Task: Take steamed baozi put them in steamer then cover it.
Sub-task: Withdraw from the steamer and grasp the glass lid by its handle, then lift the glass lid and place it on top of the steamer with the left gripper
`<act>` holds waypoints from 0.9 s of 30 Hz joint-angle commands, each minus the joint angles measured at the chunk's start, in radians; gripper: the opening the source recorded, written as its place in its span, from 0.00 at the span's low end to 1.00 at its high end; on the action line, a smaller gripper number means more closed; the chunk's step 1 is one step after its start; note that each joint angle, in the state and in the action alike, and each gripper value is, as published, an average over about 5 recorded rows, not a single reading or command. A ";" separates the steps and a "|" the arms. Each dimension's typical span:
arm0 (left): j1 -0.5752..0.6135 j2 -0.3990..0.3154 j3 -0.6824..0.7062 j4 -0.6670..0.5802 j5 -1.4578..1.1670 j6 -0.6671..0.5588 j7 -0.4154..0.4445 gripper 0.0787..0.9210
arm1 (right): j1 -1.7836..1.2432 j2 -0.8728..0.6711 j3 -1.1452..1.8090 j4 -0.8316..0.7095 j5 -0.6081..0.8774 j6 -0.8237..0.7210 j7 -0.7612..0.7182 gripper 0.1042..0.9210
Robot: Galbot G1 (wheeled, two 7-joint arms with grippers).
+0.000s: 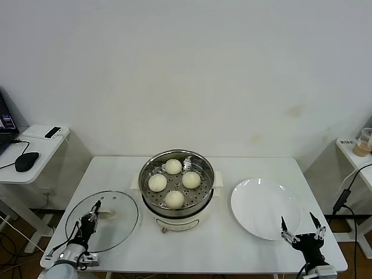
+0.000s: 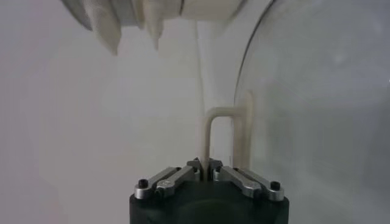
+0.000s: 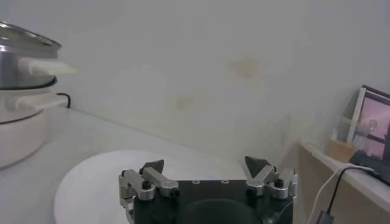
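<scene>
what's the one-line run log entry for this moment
stage: four baozi in steamer, uncovered | left claw: shut on cover handle, cover on table | right claw: open, over plate edge

Four cream-white baozi [image 1: 174, 182] on perforated tray inside open steel steamer [image 1: 204, 187]; glass cover [image 1: 119, 224] flat at steamer's 8 o'clock.

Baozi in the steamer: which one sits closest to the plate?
The right-hand baozi in the steamer; the other three lie farther from the plate.
</scene>
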 commanded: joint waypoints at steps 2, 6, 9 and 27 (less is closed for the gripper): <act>0.137 0.010 -0.110 -0.267 -0.093 0.101 -0.005 0.08 | -0.005 -0.003 -0.020 0.026 -0.002 -0.004 -0.001 0.88; 0.162 0.022 -0.168 -0.336 -0.120 0.144 0.034 0.08 | -0.004 -0.009 -0.026 0.026 -0.004 -0.004 -0.002 0.88; 0.174 0.037 -0.206 -0.375 -0.134 0.168 0.073 0.08 | -0.003 -0.014 -0.026 0.022 -0.006 -0.002 -0.003 0.88; 0.050 0.180 -0.031 -0.541 -0.181 0.338 0.251 0.08 | 0.002 -0.006 -0.020 0.001 -0.037 0.009 -0.008 0.88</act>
